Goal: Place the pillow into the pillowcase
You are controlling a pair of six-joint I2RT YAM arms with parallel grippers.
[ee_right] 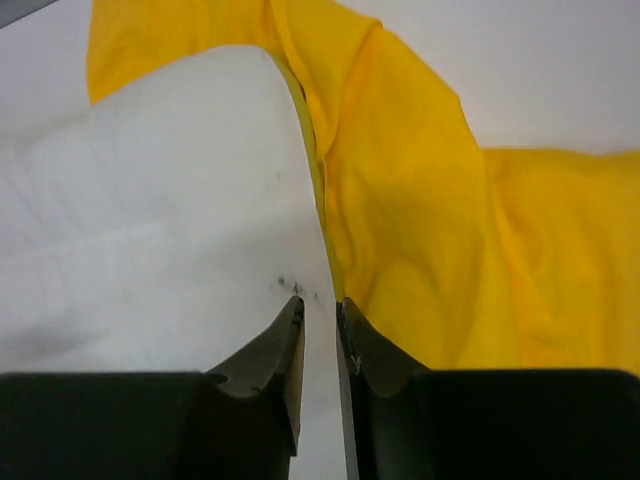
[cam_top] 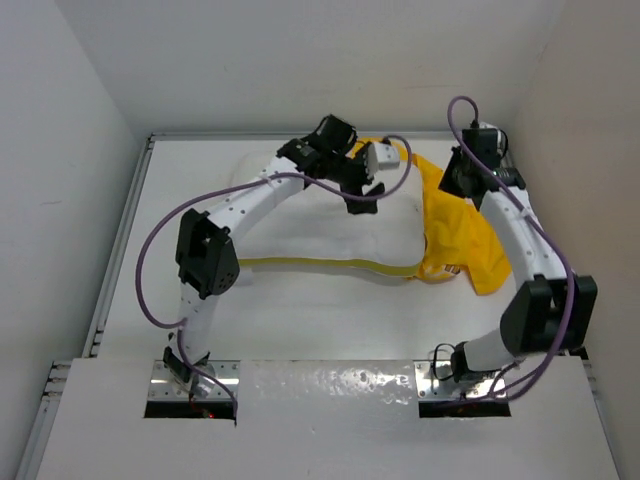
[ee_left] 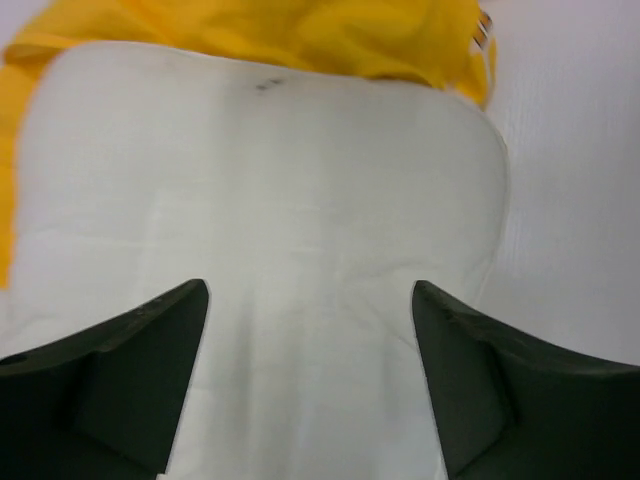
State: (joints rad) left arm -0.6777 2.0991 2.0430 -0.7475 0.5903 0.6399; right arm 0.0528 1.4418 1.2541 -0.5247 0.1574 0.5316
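Note:
The white puffy pillow (cam_top: 320, 230) lies in the middle of the table. The yellow pillowcase (cam_top: 465, 235) is heaped along its right edge and round its far right corner. My left gripper (cam_top: 365, 197) hovers over the pillow's far right part. Its jaws stand wide open in the left wrist view (ee_left: 310, 290), with only the pillow (ee_left: 300, 180) between them and the pillowcase (ee_left: 300, 30) beyond. My right gripper (cam_top: 455, 185) is at the pillow's right edge. In the right wrist view it (ee_right: 320, 305) is empty and shut to a narrow gap above the pillow (ee_right: 150, 220) edge, beside the pillowcase (ee_right: 450, 230).
The white table (cam_top: 300, 310) is boxed in by white walls at the left, back and right, with a metal rail (cam_top: 125, 250) along its left edge. Purple cables (cam_top: 150, 250) loop out from both arms. A textured plate (cam_top: 330, 385) spans the near edge between the arm bases.

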